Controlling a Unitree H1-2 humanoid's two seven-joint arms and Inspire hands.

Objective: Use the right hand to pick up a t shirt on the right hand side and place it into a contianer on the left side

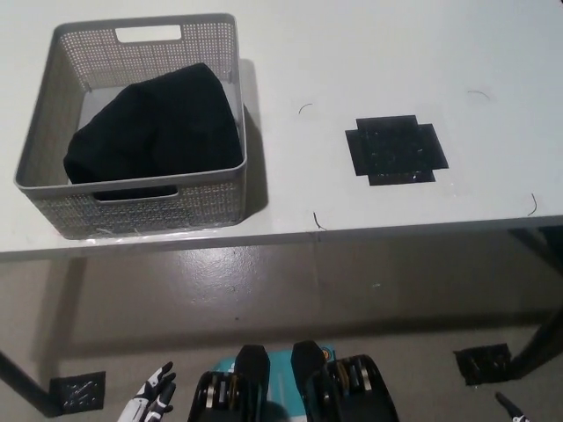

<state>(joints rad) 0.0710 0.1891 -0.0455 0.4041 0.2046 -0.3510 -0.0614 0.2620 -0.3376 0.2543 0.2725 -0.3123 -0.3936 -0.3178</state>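
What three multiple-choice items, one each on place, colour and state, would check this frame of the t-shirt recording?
1. Where is the t-shirt?
A. inside the grey basket
B. on the black marker
C. on the floor

2. What colour is the t-shirt?
A. white
B. black
C. red

3. What is on the black marker?
A. nothing
B. a folded shirt
C. the right hand

Key: 1 A, it fills the basket on the table; 2 B, dark against the grey mesh; 3 A, the marker lies bare. The left hand rests at the lower left.
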